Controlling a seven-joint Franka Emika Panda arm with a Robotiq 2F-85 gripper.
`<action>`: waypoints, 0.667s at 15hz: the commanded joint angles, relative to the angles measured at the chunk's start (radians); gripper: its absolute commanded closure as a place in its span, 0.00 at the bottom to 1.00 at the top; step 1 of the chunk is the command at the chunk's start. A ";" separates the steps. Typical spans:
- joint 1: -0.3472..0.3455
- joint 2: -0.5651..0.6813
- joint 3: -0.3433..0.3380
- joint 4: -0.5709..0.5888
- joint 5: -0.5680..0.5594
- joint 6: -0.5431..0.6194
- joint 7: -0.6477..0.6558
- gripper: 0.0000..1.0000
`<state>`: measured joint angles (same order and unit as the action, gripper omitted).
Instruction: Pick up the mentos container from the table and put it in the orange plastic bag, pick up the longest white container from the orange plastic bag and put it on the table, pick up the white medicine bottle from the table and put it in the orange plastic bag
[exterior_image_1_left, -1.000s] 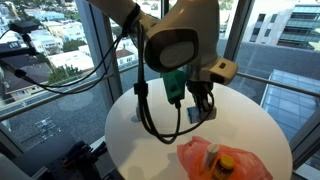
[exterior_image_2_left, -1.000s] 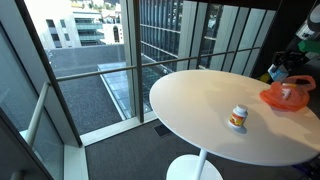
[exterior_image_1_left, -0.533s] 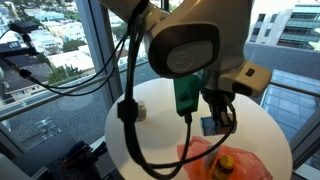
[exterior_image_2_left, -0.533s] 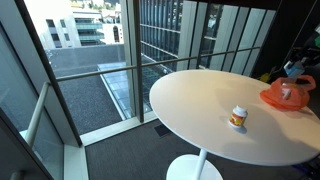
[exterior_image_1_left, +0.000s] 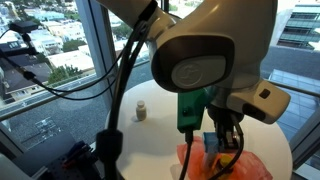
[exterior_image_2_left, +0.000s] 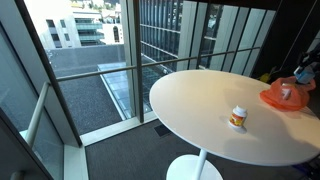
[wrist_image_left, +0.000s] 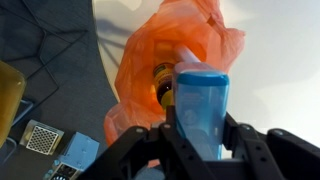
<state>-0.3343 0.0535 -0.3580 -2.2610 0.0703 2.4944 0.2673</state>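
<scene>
My gripper (wrist_image_left: 200, 135) is shut on the blue mentos container (wrist_image_left: 202, 105) and holds it above the orange plastic bag (wrist_image_left: 175, 50). In the wrist view the bag's mouth lies just beyond the container, with a yellow-capped item (wrist_image_left: 163, 90) inside it. In an exterior view the gripper (exterior_image_1_left: 222, 140) with the blue container (exterior_image_1_left: 212, 143) hangs over the bag (exterior_image_1_left: 245, 167). The white medicine bottle (exterior_image_1_left: 141, 111) stands on the round white table (exterior_image_1_left: 150, 135); it also shows in an exterior view (exterior_image_2_left: 238, 116). The bag (exterior_image_2_left: 285, 97) sits at the table's far edge. The longest white container is inside the orange bag.
The table (exterior_image_2_left: 200, 105) stands beside tall glass windows and a railing (exterior_image_2_left: 170, 40). The arm's big body (exterior_image_1_left: 200, 50) and cables (exterior_image_1_left: 125, 90) fill much of one exterior view. Dark floor and small boxes (wrist_image_left: 45, 140) lie beyond the table edge in the wrist view.
The arm has moved with the mentos container across the table toward the orange bag and now hangs over it. The medicine bottle has not moved.
</scene>
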 joint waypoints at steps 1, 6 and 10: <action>-0.015 0.008 -0.007 0.004 0.028 -0.056 0.004 0.82; -0.021 0.020 -0.014 -0.017 0.065 -0.108 -0.015 0.82; -0.021 0.036 -0.010 -0.019 0.115 -0.150 -0.031 0.82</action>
<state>-0.3445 0.0848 -0.3739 -2.2833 0.1425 2.3807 0.2651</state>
